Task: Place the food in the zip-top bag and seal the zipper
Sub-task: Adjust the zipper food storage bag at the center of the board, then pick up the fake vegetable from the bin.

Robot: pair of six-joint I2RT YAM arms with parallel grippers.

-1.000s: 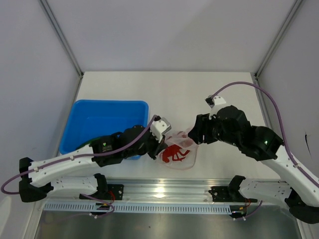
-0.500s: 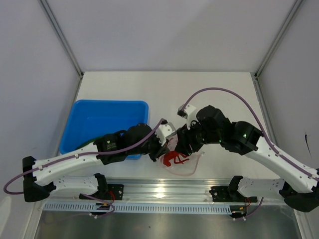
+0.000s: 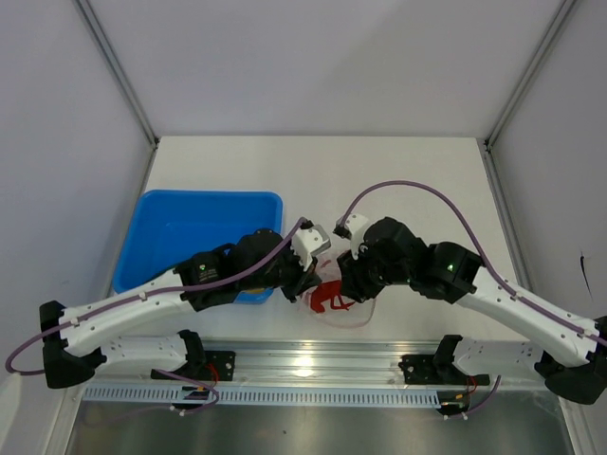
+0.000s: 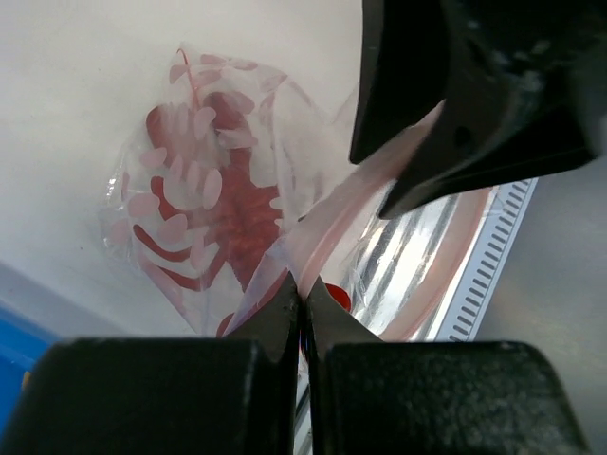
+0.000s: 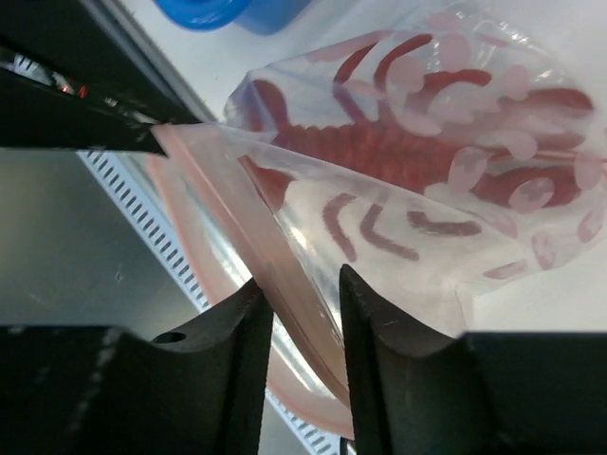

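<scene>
While left hand (image 4: 302, 290) clamps the zip-top bag (image 4: 211, 199), right hand (image 5: 302, 281) straddles its zipper (image 5: 226, 201), grip unclear.

**Two grippers crowding one bag**

The left gripper (image 3: 305, 275) and the right gripper (image 3: 349, 281) are hanging close together over a clear bag (image 3: 332, 303) showing red, near the table's (image 3: 408, 171) front edge. A blue tray (image 3: 204, 223) is sitting to its left.
</scene>
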